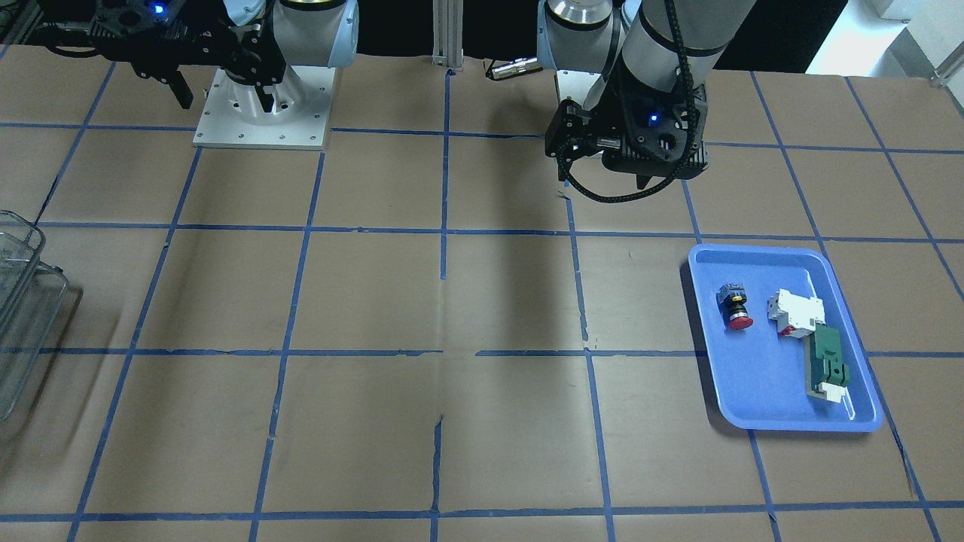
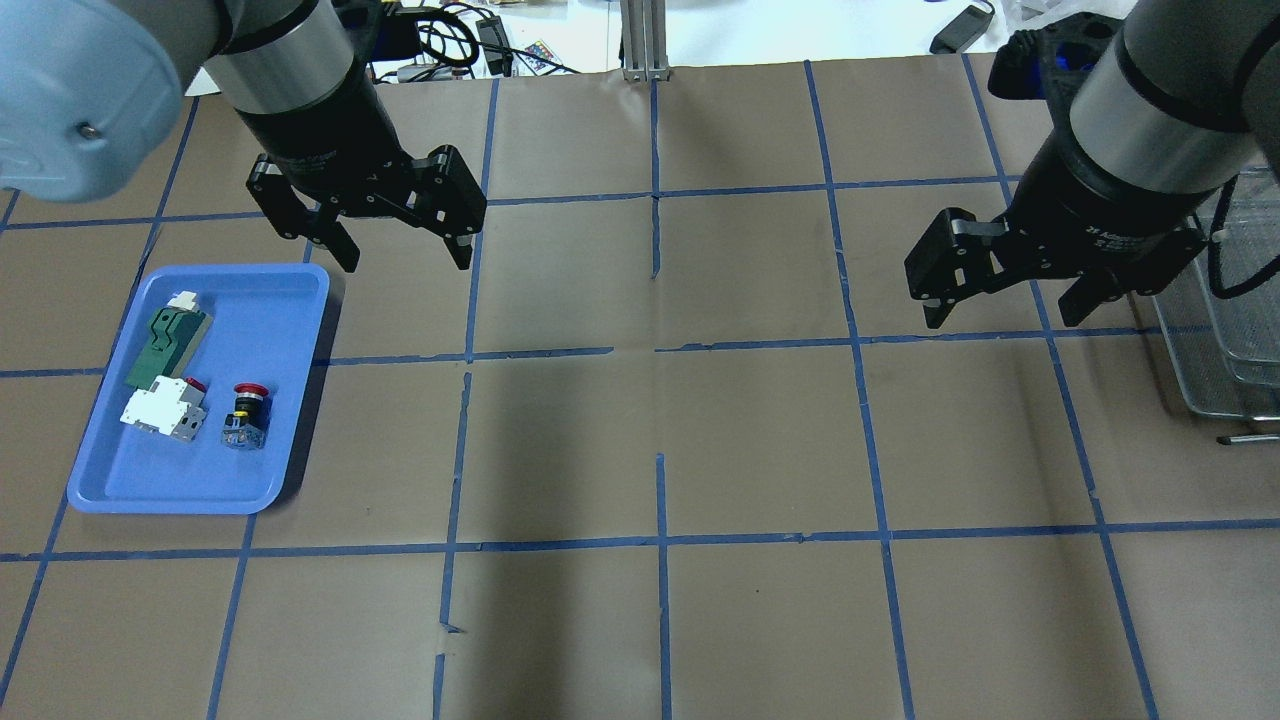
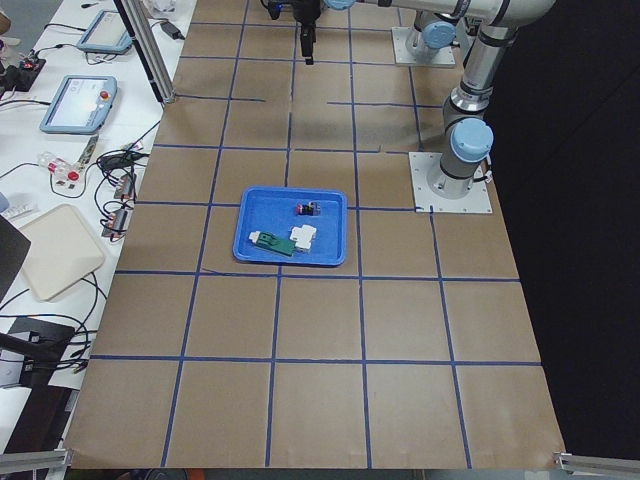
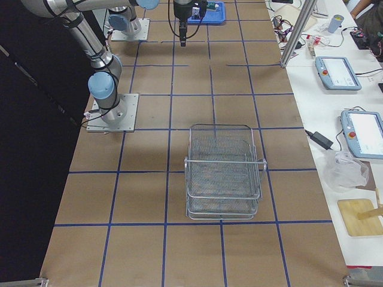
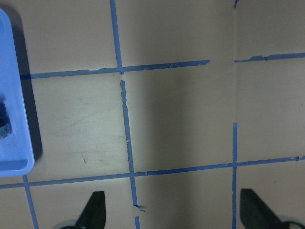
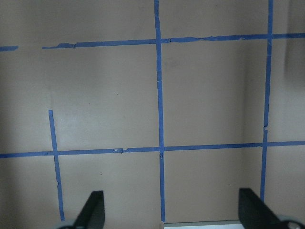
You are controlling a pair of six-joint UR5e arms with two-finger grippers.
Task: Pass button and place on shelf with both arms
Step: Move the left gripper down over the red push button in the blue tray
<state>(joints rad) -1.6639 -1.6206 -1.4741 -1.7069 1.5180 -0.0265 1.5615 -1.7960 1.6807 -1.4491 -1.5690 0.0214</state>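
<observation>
The button (image 2: 245, 410), with red cap, yellow ring and black body, lies on its side in the blue tray (image 2: 270, 320) at the table's left; it also shows in the front view (image 1: 736, 307). My left gripper (image 2: 405, 262) is open and empty, hanging above the table to the right of the tray; its wrist view (image 5: 174, 212) shows bare table between the fingers. My right gripper (image 2: 1000, 318) is open and empty above the table's right half, beside the wire-mesh shelf (image 2: 1225, 340). The whole shelf (image 4: 224, 170) stands empty.
A white block switch (image 2: 160, 410) and a green flat part (image 2: 160, 345) lie in the tray beside the button. The table is brown paper with a blue tape grid. The arm bases (image 1: 263, 105) stand at the robot's edge.
</observation>
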